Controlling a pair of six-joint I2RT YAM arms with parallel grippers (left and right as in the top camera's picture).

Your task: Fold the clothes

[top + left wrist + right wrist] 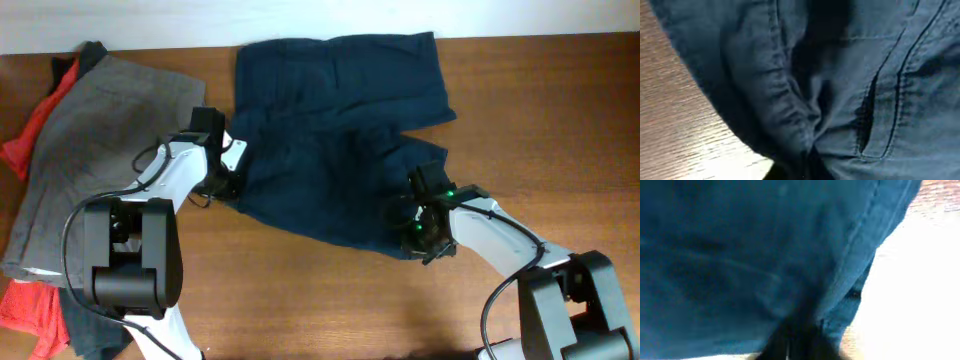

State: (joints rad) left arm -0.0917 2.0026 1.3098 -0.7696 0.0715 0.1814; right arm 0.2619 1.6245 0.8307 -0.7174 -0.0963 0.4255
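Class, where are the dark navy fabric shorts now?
Overhead view: the dark navy fabric shorts lie top centre on the wooden table, right of the grey fabric garment.

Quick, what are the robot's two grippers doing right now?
Left gripper: looks shut on the shorts, cloth bunched into it.
Right gripper: looks shut on the shorts too, at their lower edge.

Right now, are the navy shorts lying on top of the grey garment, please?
No, the shorts lie on the table, right of the grey garment.
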